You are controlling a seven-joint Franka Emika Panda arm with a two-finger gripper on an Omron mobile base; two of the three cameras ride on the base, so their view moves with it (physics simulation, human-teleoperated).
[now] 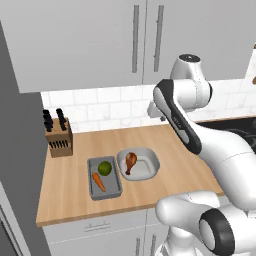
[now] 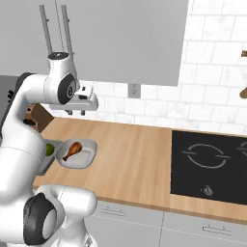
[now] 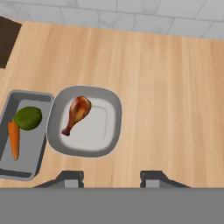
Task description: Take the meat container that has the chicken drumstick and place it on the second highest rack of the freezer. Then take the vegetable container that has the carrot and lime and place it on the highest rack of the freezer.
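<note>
1. Nearest the hand camera, the gripper [image 3: 111, 176] showed two dark fingers [image 3: 70, 177] set moderately apart with nothing between them, hovering above the wooden surface [image 3: 166, 100].
2. The chicken drumstick [image 3: 77, 113] was glossy orange-brown, its rounded meaty end paler and its thin bone end darker, lying at a slant.
3. It lay in the meat container [image 3: 111, 131], a shallow light-grey dish with rounded corners and a paler flat floor, sitting on the surface above and left of the fingers in the hand view.
4. Just beside it, with their rims nearly touching, sat the vegetable container [image 3: 26, 151], a darker grey rectangular tray.
5. In that tray the lime [image 3: 28, 118] was a round green ball at the end toward the wall, and the carrot [image 3: 14, 140] was a slim orange piece just in front of it, its tip pointing toward the surface's front edge.
6. The surface was pale wood with fine grain, backed by a white tiled wall [image 1: 100, 107] and grey upper cabinets [image 1: 100, 40] with long bar handles.
7. A wooden knife block [image 1: 59, 135] with black handles stood at the left rear of the surface, well apart from the containers.
8. To the right, a black cooktop [image 2: 210, 166] was set flush into the surface.
9. In the right base view the gripper [image 2: 76, 112] hung high above the dish, touching nothing.
</note>
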